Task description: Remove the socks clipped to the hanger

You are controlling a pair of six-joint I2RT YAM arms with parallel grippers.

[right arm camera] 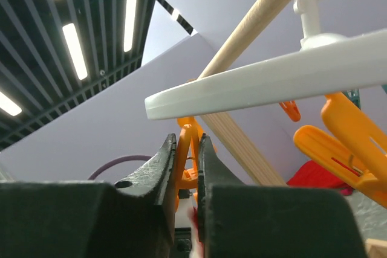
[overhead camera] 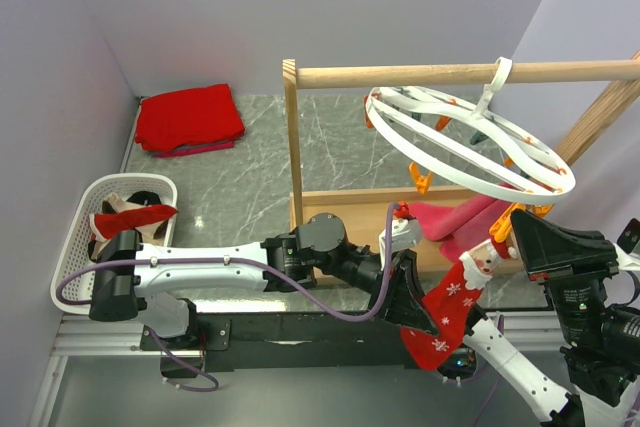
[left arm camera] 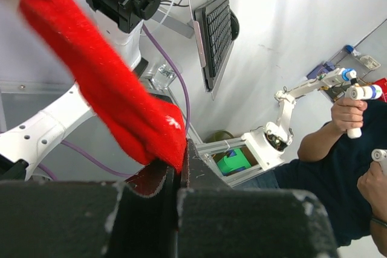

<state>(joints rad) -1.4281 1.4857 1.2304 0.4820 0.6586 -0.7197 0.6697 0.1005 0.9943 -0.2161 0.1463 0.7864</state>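
The white ring hanger [overhead camera: 470, 142] hangs by its hook from the wooden rail, with orange pegs around it. A red sock with white pattern [overhead camera: 455, 302] hangs from an orange peg at the ring's near edge. My left gripper [overhead camera: 420, 325] is shut on the sock's lower end; in the left wrist view the red sock [left arm camera: 109, 89] runs up from the closed gripper [left arm camera: 178, 170]. My right gripper [overhead camera: 513, 229] is shut on that orange peg [right arm camera: 187, 146], just under the ring [right arm camera: 272, 77]. A pink sock [overhead camera: 462, 215] lies on the frame's base.
A white basket [overhead camera: 75, 207] at the left holds several socks. A folded red cloth [overhead camera: 190, 119] lies at the back left. The wooden rail frame [overhead camera: 293, 147] stands around the hanger. More orange pegs [right arm camera: 344, 134] hang to the right of my right fingers.
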